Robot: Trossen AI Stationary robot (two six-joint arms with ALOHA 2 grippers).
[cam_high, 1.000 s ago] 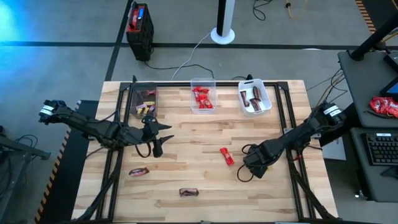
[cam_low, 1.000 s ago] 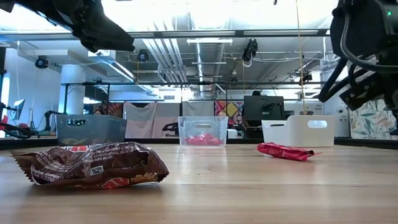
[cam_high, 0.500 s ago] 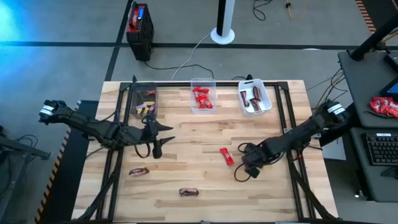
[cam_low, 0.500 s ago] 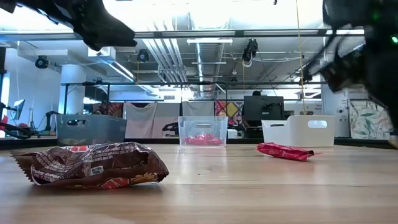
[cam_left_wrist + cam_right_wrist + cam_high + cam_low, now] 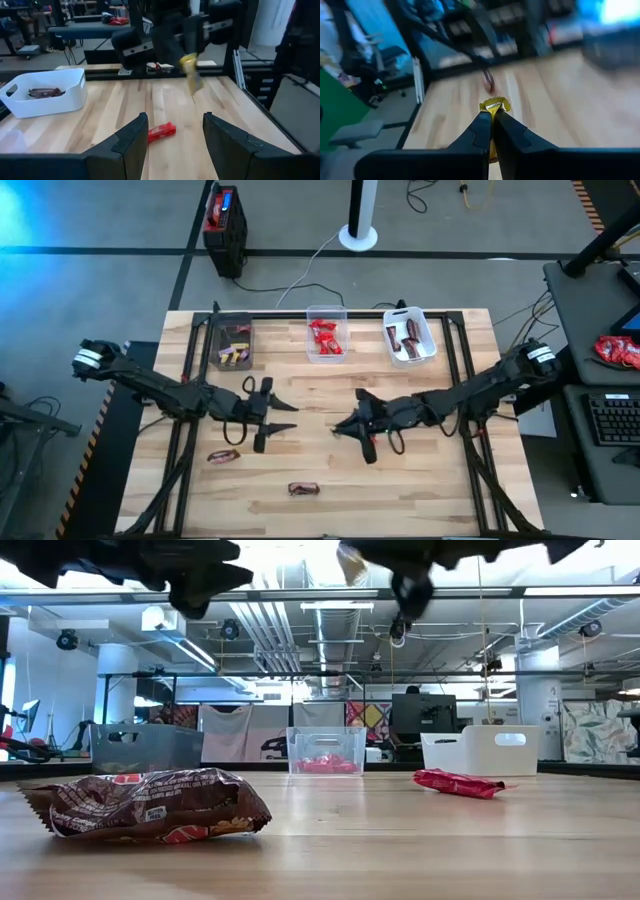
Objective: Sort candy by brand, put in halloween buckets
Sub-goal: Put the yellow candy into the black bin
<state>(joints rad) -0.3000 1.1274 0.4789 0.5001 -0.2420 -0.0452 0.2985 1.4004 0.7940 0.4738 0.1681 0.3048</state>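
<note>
My right gripper (image 5: 336,426) reaches out over the table's middle, shut on a small yellow candy (image 5: 191,75). Facing it from the left, my left gripper (image 5: 278,420) is open and holds nothing. A red candy bar (image 5: 161,131) lies flat on the wood below the right gripper. Two brown candy bars (image 5: 223,455) (image 5: 303,489) lie near the front. At the far edge the three buckets stand in a row: dark grey (image 5: 232,345), clear (image 5: 326,335) with red bars inside, and white (image 5: 410,338) with brown bars inside. My right gripper pinches the yellow piece between its two fingertips (image 5: 485,125). The wrapper's crinkled end (image 5: 493,106) sticks out past the tips. The fingers point toward the table's left. The piece (image 5: 193,82) hangs tilted below them, well clear of the table.
A black-and-red box (image 5: 224,220) stands on the floor beyond the far edge. A black frame (image 5: 455,360) runs along the table's sides. Bare wood lies between the two grippers and the buckets.
My right gripper has swung from the table's right side toward the left, up and over the red bar, and now holds the yellow piece above the middle. My left gripper has shifted a little toward the right and the near edge.
</note>
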